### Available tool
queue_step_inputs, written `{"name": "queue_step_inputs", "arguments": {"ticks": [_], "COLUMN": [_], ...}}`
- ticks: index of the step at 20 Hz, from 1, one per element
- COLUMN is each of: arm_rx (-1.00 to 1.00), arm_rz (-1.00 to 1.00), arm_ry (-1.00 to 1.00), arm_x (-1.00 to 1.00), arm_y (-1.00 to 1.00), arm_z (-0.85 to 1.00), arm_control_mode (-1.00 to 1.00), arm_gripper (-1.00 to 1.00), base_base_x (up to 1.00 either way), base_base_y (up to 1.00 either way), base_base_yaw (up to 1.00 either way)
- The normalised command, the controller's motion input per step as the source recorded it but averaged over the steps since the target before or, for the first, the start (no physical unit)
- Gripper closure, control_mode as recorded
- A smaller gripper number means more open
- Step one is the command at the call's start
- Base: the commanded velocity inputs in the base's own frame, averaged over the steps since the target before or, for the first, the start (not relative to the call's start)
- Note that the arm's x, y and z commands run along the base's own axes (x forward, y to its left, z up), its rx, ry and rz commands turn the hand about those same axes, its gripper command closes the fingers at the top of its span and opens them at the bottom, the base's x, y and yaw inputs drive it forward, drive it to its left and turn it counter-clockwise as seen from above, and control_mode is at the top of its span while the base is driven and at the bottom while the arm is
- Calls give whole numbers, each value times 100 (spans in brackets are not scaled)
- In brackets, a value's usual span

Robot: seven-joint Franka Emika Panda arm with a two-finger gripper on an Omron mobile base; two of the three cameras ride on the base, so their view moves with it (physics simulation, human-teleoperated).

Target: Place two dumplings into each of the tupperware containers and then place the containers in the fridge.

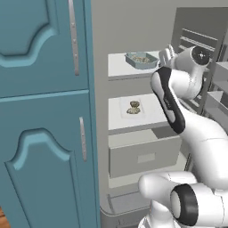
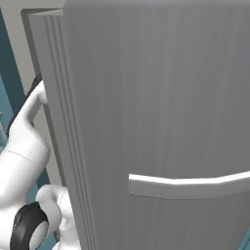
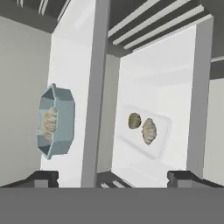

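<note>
The gripper point(image 3: 112, 177) has its fingers spread and holds nothing, while both trays with dumplings point(image 3: 143, 127) stand on separate fridge point(image 1: 133, 120) shelves

We see the open fridge point(image 1: 133, 147): the pale blue container point(image 1: 141, 60) with dumplings point(image 1: 141, 58) sits on its upper shelf, the whitish container point(image 1: 132, 107) with two dumplings point(image 1: 133, 107) below.
</note>
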Motion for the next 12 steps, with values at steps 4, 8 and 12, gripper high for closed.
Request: {"name": "queue_step_inputs", "arguments": {"ticks": [4,8,12], "arm_rx": [-8,-7,-2], "arm_rz": [0,0,0], "arm_ry": [23,25,26], "arm_x": [-100,-100,-100], "arm_y": [21,23,8], "arm_z": [4,0,0], "arm_control_mode": [-100,-100,-100], "arm_gripper": [-100,-100,-100], "base_base_x": [0,0,0], "base_base_y": [0,0,0], "base_base_yaw": [0,0,0]}}
